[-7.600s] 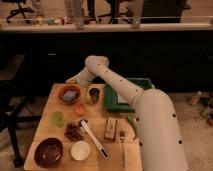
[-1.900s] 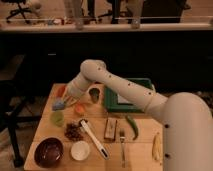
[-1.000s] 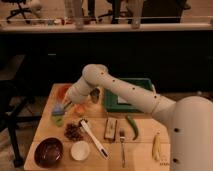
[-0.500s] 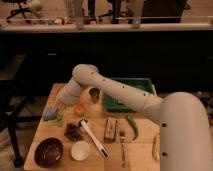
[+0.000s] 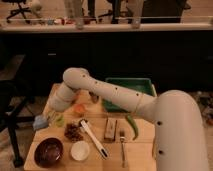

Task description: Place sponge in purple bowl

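A: Fingers first. What's the gripper doing?

B: It's moving at the left edge of the table, raised, and the fingers are closed on the sponge. The light blue block is showing right at the tip, hanging at or just past the table's left edge.

A: Sponge touching the table?

B: No. It's lifted.

A: Purple bowl?

B: The purple bowl is sitting at the front left corner, below the sponge in the view and apart from it. Nothing showing inside that I can make out.

A: Around it?

B: A small white bowl is sitting just right of the purple one. A dark brown clump is lying behind them, and a white-handled utensil is running diagonally beside it. Something orange is peeking out under the arm.

A: Further right?

B: A brown block, a fork, a green pepper. A green tray is sitting at the back.

A: Arm?

B: The white arm is reaching from the big body at the right, across the table, bending down to the left edge.
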Robot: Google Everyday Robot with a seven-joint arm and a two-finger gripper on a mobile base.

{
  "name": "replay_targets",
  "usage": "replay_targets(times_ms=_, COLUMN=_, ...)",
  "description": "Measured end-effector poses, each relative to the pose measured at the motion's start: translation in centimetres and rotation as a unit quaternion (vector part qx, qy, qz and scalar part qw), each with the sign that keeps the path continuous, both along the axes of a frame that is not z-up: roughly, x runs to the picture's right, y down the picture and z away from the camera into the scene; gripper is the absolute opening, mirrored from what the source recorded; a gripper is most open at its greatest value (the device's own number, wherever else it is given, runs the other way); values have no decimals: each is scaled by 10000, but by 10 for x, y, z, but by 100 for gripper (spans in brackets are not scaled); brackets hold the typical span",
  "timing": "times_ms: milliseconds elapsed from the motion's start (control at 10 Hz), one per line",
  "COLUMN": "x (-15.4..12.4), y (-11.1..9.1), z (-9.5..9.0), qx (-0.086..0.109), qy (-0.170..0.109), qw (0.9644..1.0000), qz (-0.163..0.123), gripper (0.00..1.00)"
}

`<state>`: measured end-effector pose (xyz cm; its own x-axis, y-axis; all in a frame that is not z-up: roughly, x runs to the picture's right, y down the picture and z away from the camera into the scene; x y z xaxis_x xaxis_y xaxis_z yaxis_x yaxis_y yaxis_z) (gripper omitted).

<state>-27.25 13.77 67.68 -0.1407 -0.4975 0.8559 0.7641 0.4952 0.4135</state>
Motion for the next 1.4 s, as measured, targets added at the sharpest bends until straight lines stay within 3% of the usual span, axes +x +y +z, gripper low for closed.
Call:
replay_targets(times_ms=400, x=14, y=38, z=-24, qx=-211, qy=134, qw=9995, qz=203, gripper=0)
replay_targets(times_ms=800, x=24, y=60, z=-38, qx=-348, qy=249, qw=9982, qz=409, gripper=0)
replay_targets(times_ms=1400, x=3, y=85, z=-42, qx=-511, qy=-73, qw=9976, qz=472, gripper=0)
